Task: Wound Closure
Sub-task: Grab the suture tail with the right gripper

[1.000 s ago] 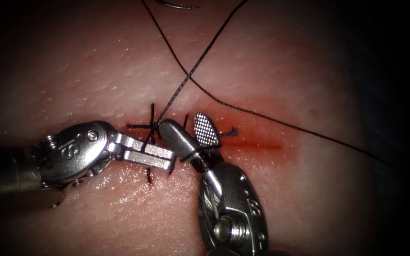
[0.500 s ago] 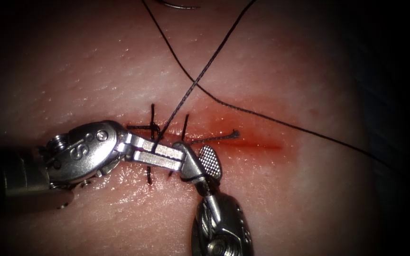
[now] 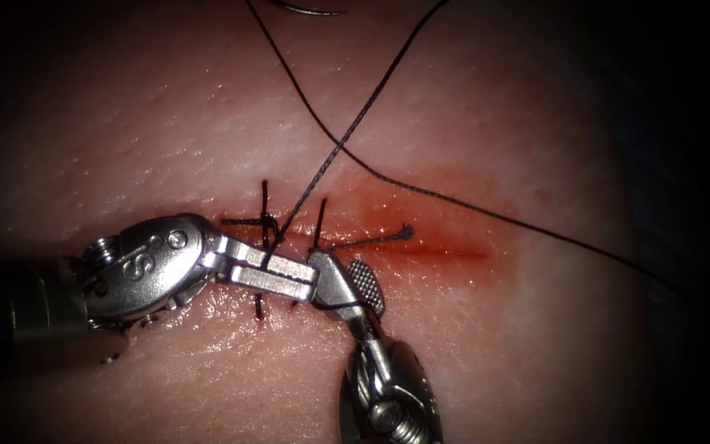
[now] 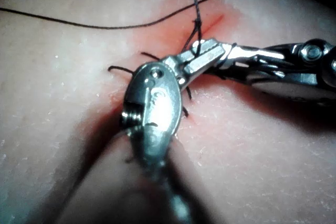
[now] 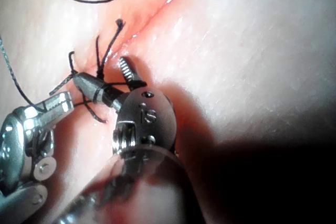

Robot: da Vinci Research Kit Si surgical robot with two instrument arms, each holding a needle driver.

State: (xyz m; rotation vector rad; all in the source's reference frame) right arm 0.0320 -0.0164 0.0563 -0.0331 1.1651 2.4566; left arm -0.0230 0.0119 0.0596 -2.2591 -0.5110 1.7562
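Observation:
My left tool (image 3: pixel 311 288) lies over the left end of the cut (image 3: pixel 441 252), its jaws shut on the long thread (image 3: pixel 347 136), which rises up and away from them. My right tool (image 3: pixel 338 265) comes up from below with its jaws open and nothing between them, its tips touching the left tool's tip. A loop of thread (image 3: pixel 340 306) is wound round its jaws. The short thread tail (image 3: pixel 375 239) lies on the cut just beyond them. The needle (image 3: pixel 310 11) rests free on the tissue at the far edge, in neither tool. The left tool (image 4: pixel 210 56) and the right tool (image 5: pixel 100 69) also appear in the wrist views.
Two dark stitches (image 3: pixel 264 215) (image 3: pixel 320 218) cross the cut's left end. Red fluid (image 3: pixel 421 222) stains the tissue along the cut. A second run of thread (image 3: pixel 486 215) trails across the tissue to the right.
The right tool has drawn down and to the left, off the thread tail, with the loop still round its jaws. The left tool has shifted slightly right, still holding the thread.

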